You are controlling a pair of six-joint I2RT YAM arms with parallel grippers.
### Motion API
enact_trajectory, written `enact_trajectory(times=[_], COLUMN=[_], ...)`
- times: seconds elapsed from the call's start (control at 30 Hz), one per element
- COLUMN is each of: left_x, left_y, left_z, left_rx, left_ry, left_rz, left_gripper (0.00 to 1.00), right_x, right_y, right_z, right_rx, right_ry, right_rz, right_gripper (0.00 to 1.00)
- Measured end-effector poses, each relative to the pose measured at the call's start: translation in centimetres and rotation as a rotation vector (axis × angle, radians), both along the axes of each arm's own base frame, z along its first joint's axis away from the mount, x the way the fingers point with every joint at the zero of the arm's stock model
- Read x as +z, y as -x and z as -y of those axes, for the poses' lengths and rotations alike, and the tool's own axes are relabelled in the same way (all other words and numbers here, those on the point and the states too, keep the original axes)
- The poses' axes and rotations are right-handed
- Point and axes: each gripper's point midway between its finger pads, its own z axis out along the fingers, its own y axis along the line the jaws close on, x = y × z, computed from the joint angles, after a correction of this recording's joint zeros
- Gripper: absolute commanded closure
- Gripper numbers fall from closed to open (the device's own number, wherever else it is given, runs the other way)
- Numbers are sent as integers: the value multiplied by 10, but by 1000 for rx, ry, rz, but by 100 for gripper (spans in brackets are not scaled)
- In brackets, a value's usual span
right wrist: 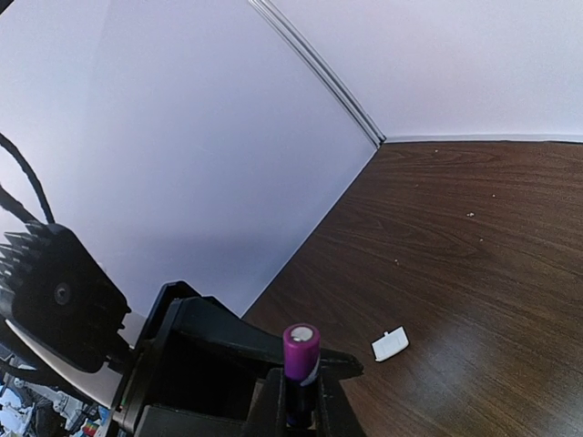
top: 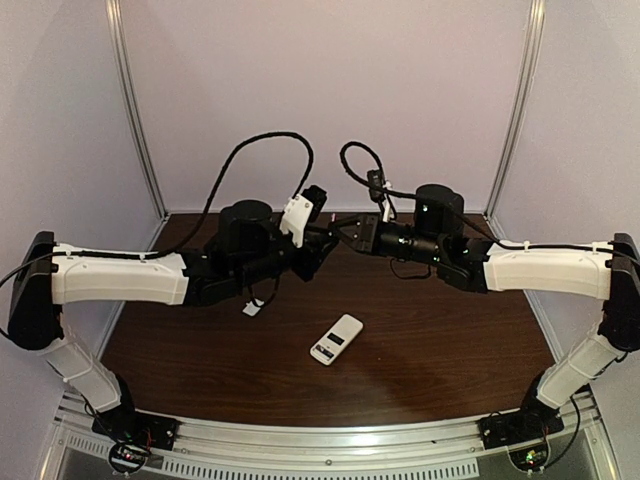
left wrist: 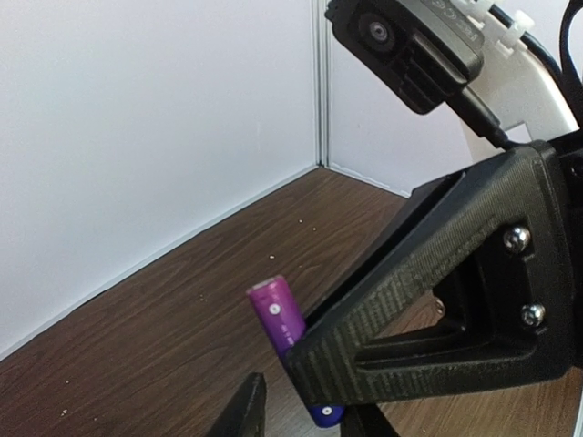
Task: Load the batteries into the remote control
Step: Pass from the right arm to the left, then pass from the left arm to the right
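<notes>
Centrally, item one: right gripper (right wrist: 299,390), clamped on a purple battery (right wrist: 301,350) that stands out from between its fingers, held in the air over the far part of the table (top: 450,340). Item two: left gripper (left wrist: 305,417), jaws set either side of the same battery's blue lower end; whether they pinch it cannot be told. Item three: loose white piece (top: 253,309), flat on the wood under the left arm. Item four: remote control (top: 336,339), flat on the table between the arms, well apart from both grippers and toward the bases from them. Its long axis runs near-left to far-right, white face up with a dark patch, probably the recess. Neither arm is plainly nearer. Judgement: the battery must come down toward the near edge, its long axis laid flat to suit that recess. Second battery: not seen.
</notes>
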Motion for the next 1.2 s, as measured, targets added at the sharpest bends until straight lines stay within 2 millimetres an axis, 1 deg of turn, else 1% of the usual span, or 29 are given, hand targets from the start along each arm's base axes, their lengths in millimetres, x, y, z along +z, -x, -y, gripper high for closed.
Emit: enact_trajectory(times=[0.07,0.23,0.37,0.43,0.53,0.57,0.6,0.63,0.67,0.73,0.8,0.83,0.87,0.9,0.97,1.07,1.2], left_x=[0,-2,-2,-2,-3,-4,-4,-5,-6,-6,-7,-8,-10,-12,-17,-27,-39], left_y=[-1,-2,-1,0,3,3,3,1,0,0,-1,-1,-1,-1,2,5,12], left_z=[-1,-2,-2,-1,1,1,1,-1,-2,-3,-5,-7,-9,-12,-17,-24,-31], left_rx=[7,19,18,13,-4,-4,-3,5,6,8,11,13,16,17,14,-3,-40], left_ry=[-2,-14,-22,-27,-34,-38,-40,-44,-47,-50,-53,-58,-64,-73,-105,-191,-317], left_rz=[2,4,10,15,20,21,20,18,18,19,22,23,24,28,43,93,181], left_gripper=[63,64,72,80,92,95,97,99,100,100,100,100,100,100,100,100,100], right_x=[-1,-5,-6,-6,-6,-6,-6,-6,-7,-11,-14,-15,-15,-13,-6,2,4], right_y=[0,0,0,-1,-1,-1,-1,-2,-3,-4,-6,-7,-8,-9,-9,-3,7], right_z=[0,0,0,-1,-1,-1,-1,0,0,2,6,8,12,16,26,36,42], right_rx=[2,-3,-1,1,0,0,-1,-5,-6,-7,-8,-10,-16,-22,-26,-8,66], right_ry=[5,20,23,23,24,25,25,26,28,43,54,60,64,67,75,99,163], right_rz=[1,-8,-12,-13,-13,-13,-12,-10,-11,-20,-33,-40,-45,-44,-27,-3,1], right_gripper=[100,100,100,100,96,94,87,78,72,62,55,50,45,42,40,38,40])
